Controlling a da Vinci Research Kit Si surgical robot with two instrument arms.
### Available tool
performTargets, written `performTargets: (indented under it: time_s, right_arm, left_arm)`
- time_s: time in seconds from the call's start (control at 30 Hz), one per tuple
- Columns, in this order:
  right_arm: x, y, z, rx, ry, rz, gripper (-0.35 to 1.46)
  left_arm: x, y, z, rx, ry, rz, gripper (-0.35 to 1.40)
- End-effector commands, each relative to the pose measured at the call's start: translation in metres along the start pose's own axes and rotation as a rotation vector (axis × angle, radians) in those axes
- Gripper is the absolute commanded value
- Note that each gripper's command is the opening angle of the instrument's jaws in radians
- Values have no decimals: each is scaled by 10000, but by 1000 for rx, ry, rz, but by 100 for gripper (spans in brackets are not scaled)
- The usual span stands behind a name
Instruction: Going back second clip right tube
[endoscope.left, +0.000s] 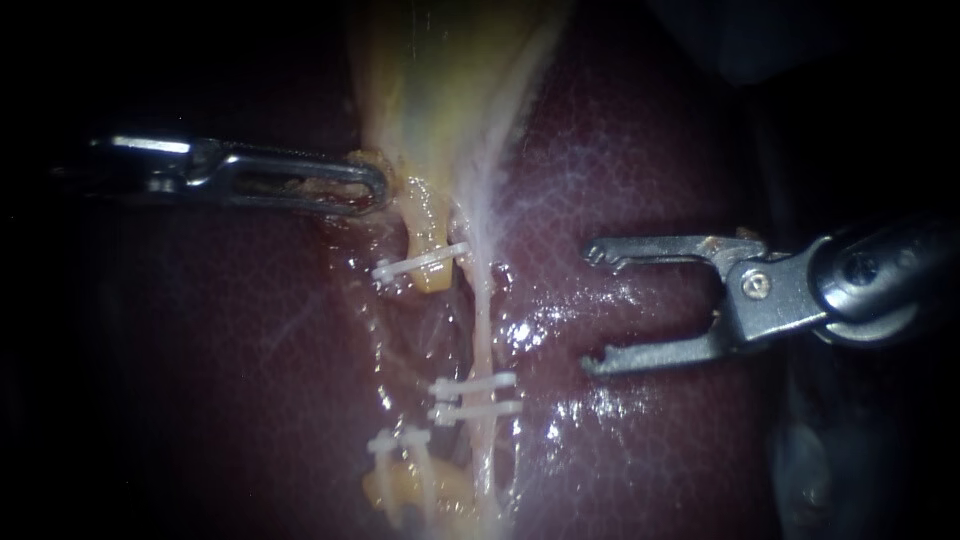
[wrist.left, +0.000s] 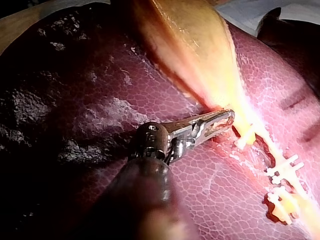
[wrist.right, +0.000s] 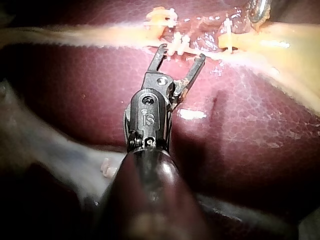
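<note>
The right tube is a thin whitish strand running down over the liver, and it carries two white clips close together. Beside it, the yellowish left tube has one clip high up and two more lower down. My right instrument stands to the right of the right tube, above its clips, jaws open, empty and apart from the tissue. In the right wrist view, those open jaws sit just short of the two clips. My left instrument is shut on tissue at the gallbladder's narrow lower end.
Wet, glistening liver surface lies under and around my right instrument's jaws. In the right wrist view, a small white piece lies beside that instrument's shaft, and the left instrument's tip shows beyond the tubes. Pale cloth borders the liver's far side.
</note>
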Motion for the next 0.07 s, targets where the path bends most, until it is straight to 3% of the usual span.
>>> performTargets:
  time_s: [0.03,0.07]
  right_arm:
    - [0,0,1,2,0,0,50]
    - [0,0,1,7,2,0,50]
  left_arm:
    - [-1,0,-1,1,0,0,-35]
    - [-2,0,-2,2,0,-1,-35]
